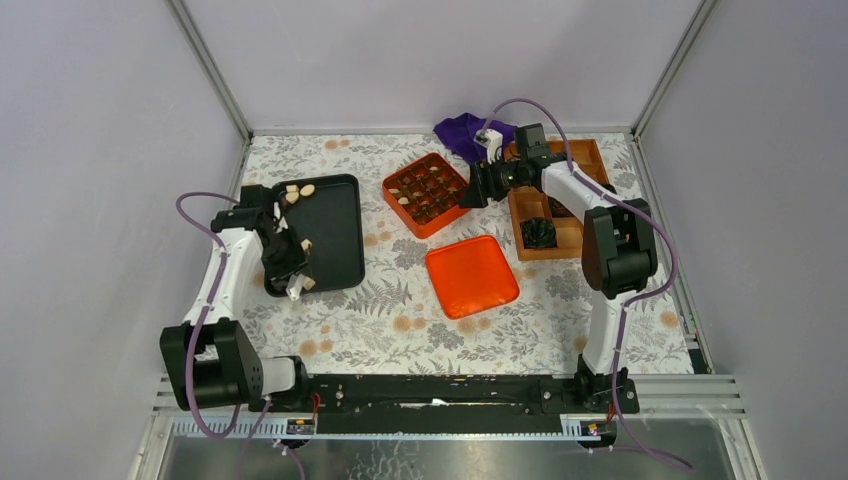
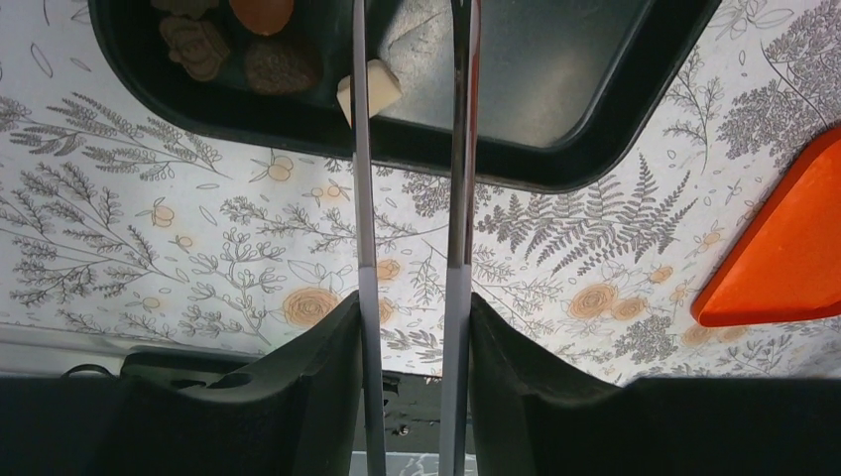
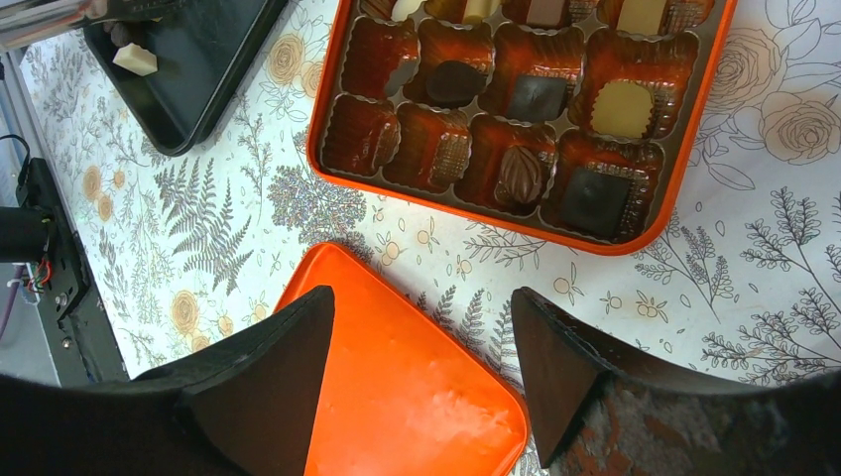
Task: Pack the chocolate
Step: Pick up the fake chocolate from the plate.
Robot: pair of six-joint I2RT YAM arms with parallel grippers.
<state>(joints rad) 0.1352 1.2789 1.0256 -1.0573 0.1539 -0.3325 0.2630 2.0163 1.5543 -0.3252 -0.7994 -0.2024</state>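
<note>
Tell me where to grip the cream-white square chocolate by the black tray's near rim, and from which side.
Pinch the cream-white square chocolate across its two flat opposite faces, coming down from above. It lies low, close by the black tray's raised rim, so a sideways approach would likely hit the wall.

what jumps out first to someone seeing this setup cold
The bright orange box in the middle, its moulded cells partly filled with dark, brown and cream chocolates, grabs the eye first. Its matching orange lid lies flat just on the near side of it. On the left, a black tray holds a few loose pieces.
</note>
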